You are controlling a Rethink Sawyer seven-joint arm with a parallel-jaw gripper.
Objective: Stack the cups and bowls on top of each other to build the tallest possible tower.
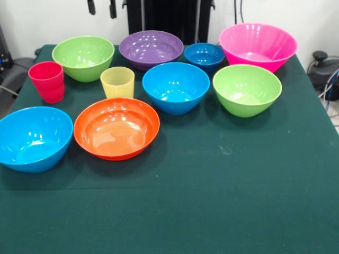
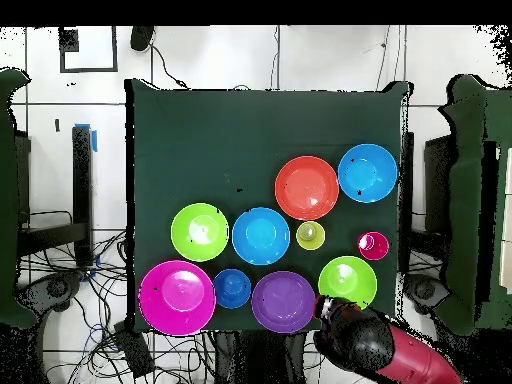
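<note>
A: What should you be watching for here?

B: Nothing is stacked yet; all 8 bowls and 2 cups are sitting apart on the green table (image 1: 238, 201). The risk I'm judging is in the order you're choosing. If you're starting with the big pink bowl (image 1: 258, 45) nested inside something smaller, it's likely rocking. The red cup (image 1: 47, 81) and the yellow cup (image 1: 117, 82) are narrow and light, so a nudge from a passing finger is probably tipping them.

A: And crowding?

B: Yes. The purple bowl (image 1: 151, 48), the small dark blue bowl (image 1: 204, 55) and the pink one are sitting just beside each other along the far edge, so you're risking a bump to a neighbour as you're reaching down. The middle light blue bowl (image 1: 176, 87) is crowding the yellow cup too.

A: Where is the arm?

B: From above, it's hovering over the table's edge by a lime green bowl (image 2: 347, 281) and the purple one. In the front view the gripper (image 1: 101, 7) is showing only 2 dark tips at the top edge, hanging apart with nothing between them, so it's open and empty.
</note>
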